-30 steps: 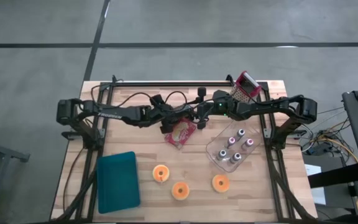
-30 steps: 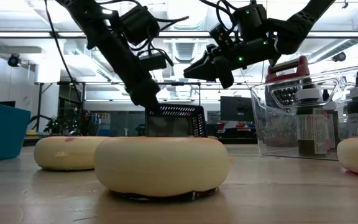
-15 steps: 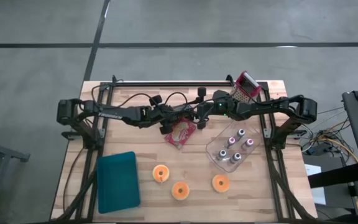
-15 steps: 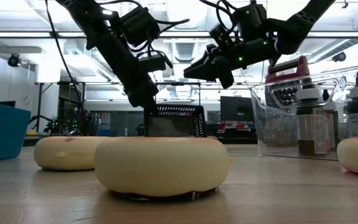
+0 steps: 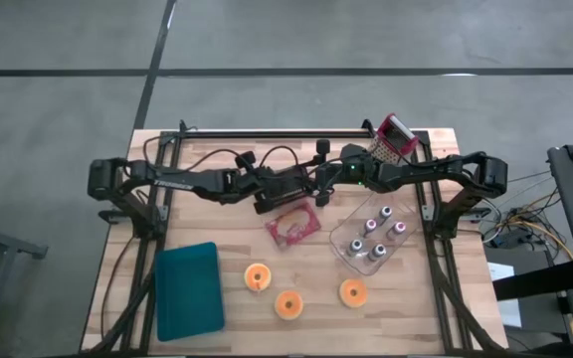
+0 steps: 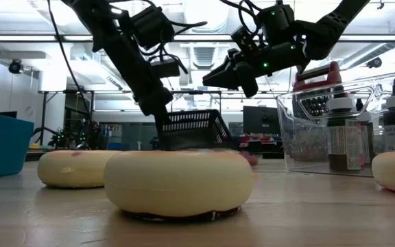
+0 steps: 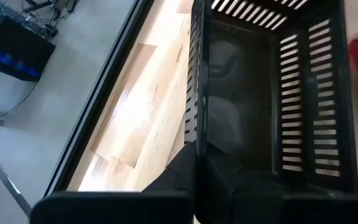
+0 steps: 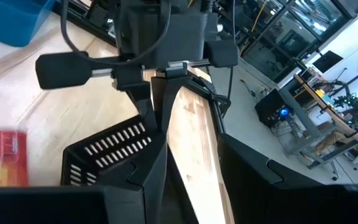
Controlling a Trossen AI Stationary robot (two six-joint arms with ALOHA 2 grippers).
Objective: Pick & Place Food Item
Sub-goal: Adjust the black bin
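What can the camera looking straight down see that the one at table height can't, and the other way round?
Only the high view shows the red food packet lying flat on the table and the teal tray whole. Only the low view shows the black basket tilted, lifted by one wall, and the room behind. Both show the left gripper shut on that basket, the right gripper raised above, three doughnuts and the clear bottle bin.

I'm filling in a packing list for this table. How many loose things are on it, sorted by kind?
Orange-topped donuts: 3
Dropper bottles in the clear bin: 5
Clear bin: 1
Black slotted basket, left gripper shut on its wall: 1
Red food packet: 1
Teal tray: 1
Red-handled grater: 1
Total: 13
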